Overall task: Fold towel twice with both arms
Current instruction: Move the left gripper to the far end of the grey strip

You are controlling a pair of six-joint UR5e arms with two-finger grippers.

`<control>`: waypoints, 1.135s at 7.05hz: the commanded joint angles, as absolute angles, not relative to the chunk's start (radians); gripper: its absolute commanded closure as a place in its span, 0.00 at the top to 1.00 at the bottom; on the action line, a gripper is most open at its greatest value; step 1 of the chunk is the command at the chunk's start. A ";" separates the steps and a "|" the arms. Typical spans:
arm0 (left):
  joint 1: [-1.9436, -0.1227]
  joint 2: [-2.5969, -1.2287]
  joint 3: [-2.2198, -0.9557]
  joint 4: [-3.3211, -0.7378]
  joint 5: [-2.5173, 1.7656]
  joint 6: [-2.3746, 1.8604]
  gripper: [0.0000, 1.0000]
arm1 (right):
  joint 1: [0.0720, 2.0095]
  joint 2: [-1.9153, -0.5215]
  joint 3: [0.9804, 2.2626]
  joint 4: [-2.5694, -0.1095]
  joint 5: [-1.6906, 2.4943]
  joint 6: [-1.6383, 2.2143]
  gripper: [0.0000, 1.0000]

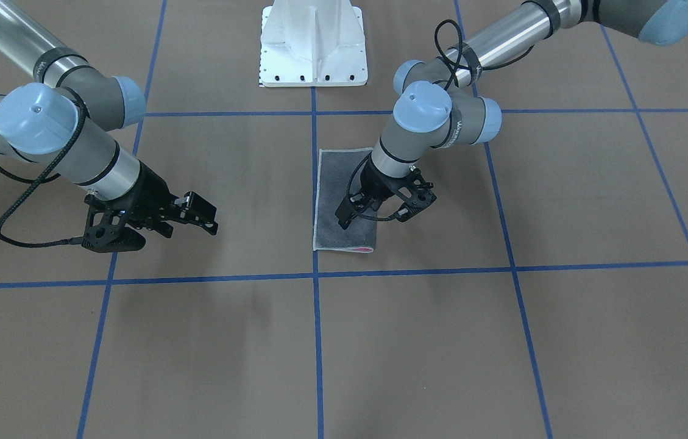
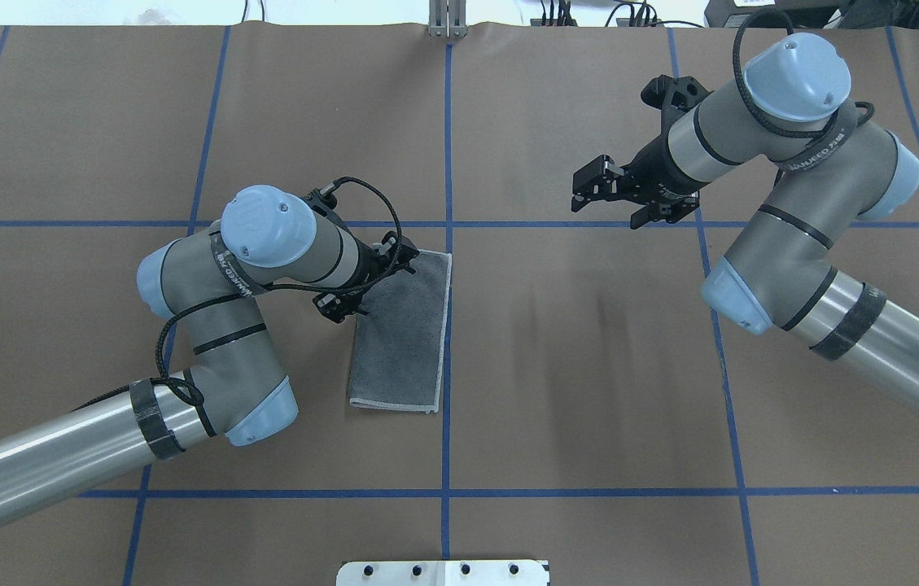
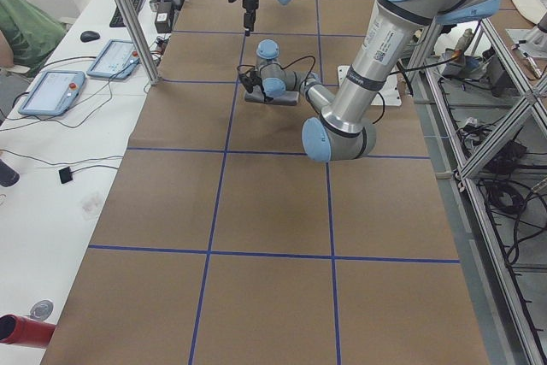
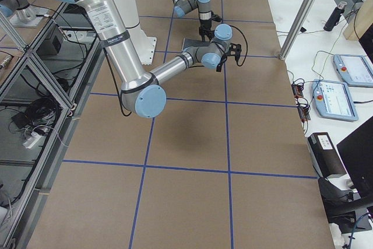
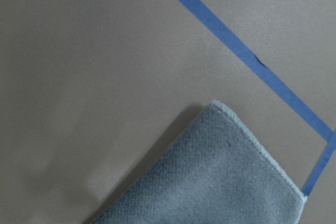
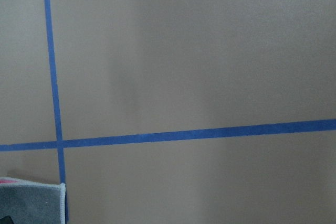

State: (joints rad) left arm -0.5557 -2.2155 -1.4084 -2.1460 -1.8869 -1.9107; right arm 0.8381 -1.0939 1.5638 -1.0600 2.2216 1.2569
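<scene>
1. The towel point(image 2: 402, 334) lies flat on the worktop point(image 2: 589, 407), just left of centre in the overhead view. It is folded into a narrow strip with the grey side up, and its long right edge runs just beside the middle tape line point(image 2: 447, 423).
2. In the front view, a sliver of pink peeks out at the strip's lower edge.
3. The left tool point(image 2: 372, 281) sits over the strip's upper left corner. Its jaws are spread apart with nothing between them. I cannot tell whether the tips touch the cloth.
4. The left wrist camera looks down on one grey corner of the towel, with tape running past at the upper right.
5. The right tool point(image 2: 593, 189) hangs over bare worktop in the upper right of the overhead view, well apart from the towel. Its jaws are parted and empty.
6. The white pedestal point(image 1: 313, 49) stands at the top centre of the front view.
</scene>
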 commanded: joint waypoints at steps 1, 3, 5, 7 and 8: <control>-0.564 -2.203 -1.411 -2.143 -1.887 -1.888 1.00 | 0.839 -1.095 1.568 -1.063 2.233 1.259 1.00; -0.589 -2.186 -1.433 -2.140 -1.901 -1.888 1.00 | 0.839 -1.094 1.568 -1.063 2.243 1.259 1.00; -0.607 -2.111 -1.533 -2.140 -1.921 -1.887 1.00 | 0.839 -1.097 1.571 -1.062 2.244 1.259 1.00; -0.591 -2.036 -1.658 -2.140 -1.913 -1.888 1.00 | 0.842 -1.097 1.572 -1.062 2.244 1.258 1.00; -0.574 -2.007 -1.702 -2.140 -1.907 -1.891 1.00 | 0.845 -1.097 1.572 -1.062 2.244 1.256 1.00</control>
State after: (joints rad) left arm -0.5911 -2.0462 -1.6388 -2.1400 -1.9134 -1.8885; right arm 0.8423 -1.0966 1.5718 -1.0616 2.2441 1.2581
